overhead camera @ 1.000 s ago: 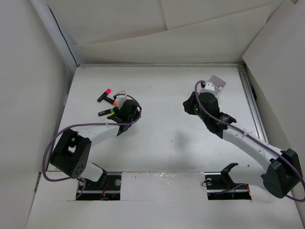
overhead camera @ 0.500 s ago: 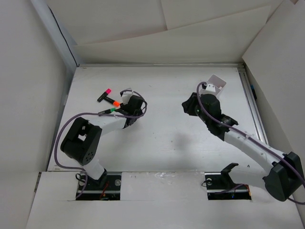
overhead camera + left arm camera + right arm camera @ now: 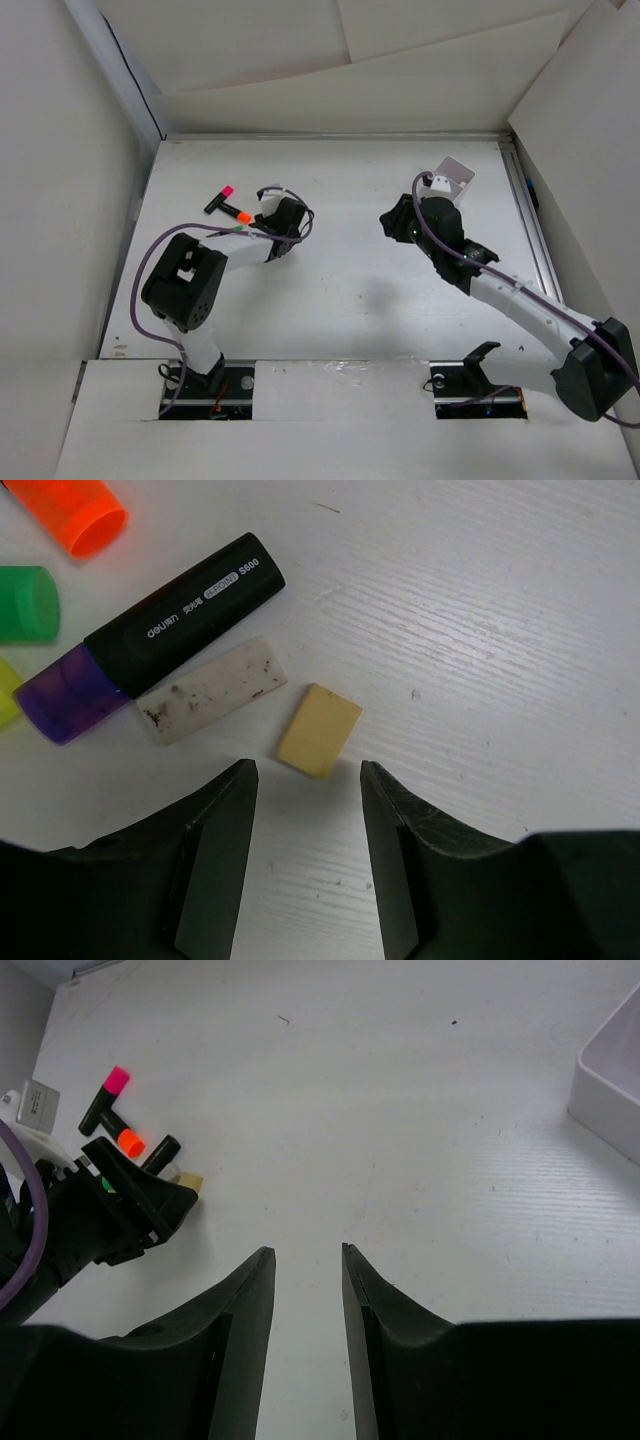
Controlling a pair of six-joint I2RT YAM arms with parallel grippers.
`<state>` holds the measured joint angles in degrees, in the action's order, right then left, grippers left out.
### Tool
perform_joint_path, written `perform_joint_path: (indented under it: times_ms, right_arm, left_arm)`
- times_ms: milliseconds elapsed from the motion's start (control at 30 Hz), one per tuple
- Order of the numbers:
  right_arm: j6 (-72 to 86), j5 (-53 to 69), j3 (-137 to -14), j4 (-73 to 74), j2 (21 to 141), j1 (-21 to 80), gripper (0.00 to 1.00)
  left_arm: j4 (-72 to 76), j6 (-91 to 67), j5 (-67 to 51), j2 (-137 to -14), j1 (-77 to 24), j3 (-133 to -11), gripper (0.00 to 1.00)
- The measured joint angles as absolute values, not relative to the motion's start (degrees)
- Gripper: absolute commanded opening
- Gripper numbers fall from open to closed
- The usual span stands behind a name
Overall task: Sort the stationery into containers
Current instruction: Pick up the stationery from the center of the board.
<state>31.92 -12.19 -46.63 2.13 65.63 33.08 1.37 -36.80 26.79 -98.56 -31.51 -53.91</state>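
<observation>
The highlighters are clustered on the left half of the white table (image 3: pixel 350 290). They are well apart from the white tray (image 3: pixel 458 172), which sits near the far right corner. In the top view the tray is partly hidden behind the right wrist, and only one of its corners is caught at the edge of the right wrist view, so its compartments cannot be made out. From above, a pink-capped highlighter (image 3: pixel 218 198) and an orange-capped highlighter (image 3: pixel 237 213) are seen just beyond the left gripper (image 3: pixel 306 785). More is supplied by the left wrist view than by the overhead one. A purple-capped highlighter (image 3: pixel 160 630) with a black body printed "deli S600" is shown, with a green cap (image 3: pixel 25 605) and a sliver of yellow cap (image 3: pixel 5 692) at the frame's edge. A smudged white eraser (image 3: pixel 212 690) is laid close alongside the purple-capped one, and a tan eraser (image 3: pixel 319 730) lies just beside it. The left jaws are spread with nothing gripped, and the tan eraser lies just ahead of the gap between their tips. The right gripper (image 3: pixel 305 1260) is held above the table between the cluster and the tray, pointed towards the cluster, its jaws parted and empty.
</observation>
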Motion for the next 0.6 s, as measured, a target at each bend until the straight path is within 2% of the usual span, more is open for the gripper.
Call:
perform_joint_path:
  times_ms: [333, 600]
  right_arm:
    - [31.9, -12.2, -46.4, 2.1, 66.5, 33.1, 0.39]
    - [31.9, -12.3, -46.4, 2.1, 66.8, 33.4, 0.40]
  left_arm:
    - [0.5, -35.4, 29.0, -101.9, -31.5, -55.8, 0.42]
    - [0.7, -34.1, 30.2, -104.5, -31.5, -58.3, 0.24]
